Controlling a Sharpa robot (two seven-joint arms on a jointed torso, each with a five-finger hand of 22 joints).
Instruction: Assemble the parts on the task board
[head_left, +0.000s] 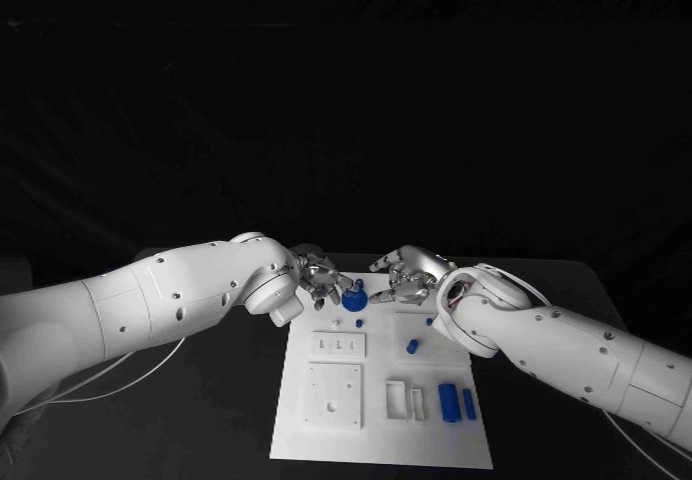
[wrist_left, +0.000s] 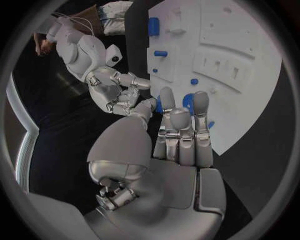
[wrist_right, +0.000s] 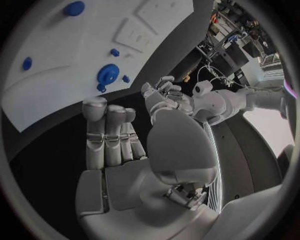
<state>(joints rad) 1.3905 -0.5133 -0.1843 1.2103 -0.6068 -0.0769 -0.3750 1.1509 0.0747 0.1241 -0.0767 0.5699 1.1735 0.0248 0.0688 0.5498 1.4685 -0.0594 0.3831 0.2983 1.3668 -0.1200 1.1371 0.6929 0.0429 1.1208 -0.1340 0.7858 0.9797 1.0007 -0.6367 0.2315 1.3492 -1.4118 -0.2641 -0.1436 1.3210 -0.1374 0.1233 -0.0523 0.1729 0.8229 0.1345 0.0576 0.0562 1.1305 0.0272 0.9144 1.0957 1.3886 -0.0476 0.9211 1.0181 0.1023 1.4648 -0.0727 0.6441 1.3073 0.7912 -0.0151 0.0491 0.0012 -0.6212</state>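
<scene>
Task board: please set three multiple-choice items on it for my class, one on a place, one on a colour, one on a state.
1. Where do the two long blue parts lie on the board?
A. near end, robot's right side
B. far end, left side
C. off the board

2. What colour is the board?
A. red
B. white
C. green

3. What does the right hand hold?
A. a blue part
B. a cable
C. nothing

Key: 1 A, the head view shows them side by side near the board's near right corner. 2 B, it is a white plate on the black table. 3 C, the right wrist view shows bare palm and fingers.
</scene>
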